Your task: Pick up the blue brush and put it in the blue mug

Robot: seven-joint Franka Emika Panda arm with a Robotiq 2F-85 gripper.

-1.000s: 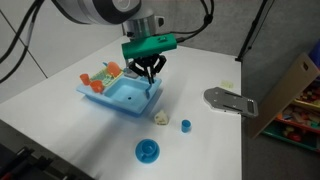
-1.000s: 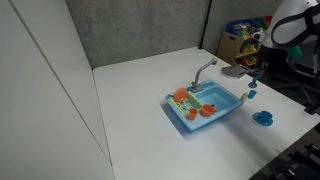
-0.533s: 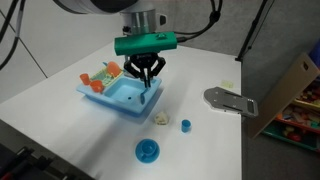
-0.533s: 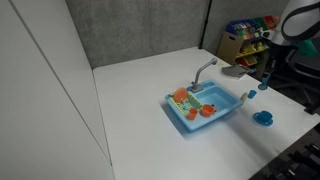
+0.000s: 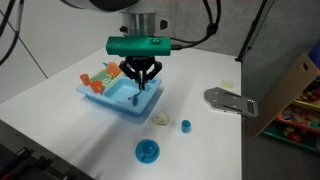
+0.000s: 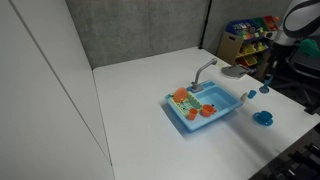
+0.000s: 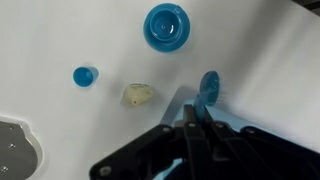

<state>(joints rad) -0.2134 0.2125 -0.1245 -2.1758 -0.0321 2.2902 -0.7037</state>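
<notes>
On the white tabletop (image 7: 60, 30), as shown in the wrist view, a flat grey metal piece (image 7: 12, 160) is cut off by the lower left corner. To its right a tiny bright blue cup (image 7: 85, 75) is seen, with a small cream-coloured lump (image 7: 138, 94) near it. Further right, toward the upper edge, the bright blue round plastic mug (image 7: 165, 26) is stood upright, mouth open to the camera.

Right of the mug and apart from it, the slim blue toy brush (image 7: 209, 88) is held off the table by the Robotiq gripper (image 7: 197, 112). The jaws are clenched on the brush, and its rounded end protrudes past the fingertips.

In an exterior view, the arm is seen entering from the top edge with the wrist vertical. A green bracket (image 5: 140, 45) is fixed across the wrist, and the gripper (image 5: 139, 80) is pointed straight down, well clear of the tabletop. A light-blue toy sink (image 5: 115, 100) lies behind it.
</notes>
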